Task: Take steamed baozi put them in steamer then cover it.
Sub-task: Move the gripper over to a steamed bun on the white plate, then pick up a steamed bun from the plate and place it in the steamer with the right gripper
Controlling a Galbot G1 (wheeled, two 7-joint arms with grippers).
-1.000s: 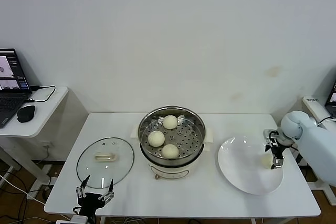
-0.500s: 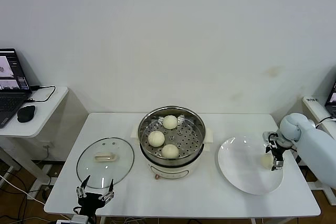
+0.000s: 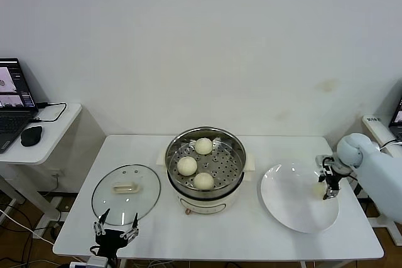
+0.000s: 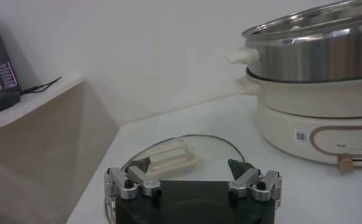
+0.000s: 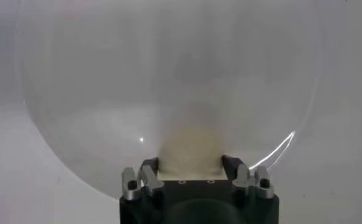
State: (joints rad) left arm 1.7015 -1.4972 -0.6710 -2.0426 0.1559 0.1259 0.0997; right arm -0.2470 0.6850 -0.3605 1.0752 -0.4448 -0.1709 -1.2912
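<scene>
Right gripper [image 3: 329, 187] closed its fingers around the last steamed baozi [image 5: 190, 149] at the far right side of the white plate [image 3: 286, 205]; the bun's lower half was hidden behind the gripper body in the right wrist view, and whether it had left the plate could not be told. Three baozi [image 3: 187, 166] sat on the perforated tray inside the steamer [image 3: 205, 167] at the table's centre. Glass cover [image 3: 125, 192] lay flat on the white table [image 3: 220, 236] to the steamer's left, uncovered pot beside it. Left gripper [image 3: 115, 233] hovered wide open near the table's front edge, just short of the cover.
</scene>
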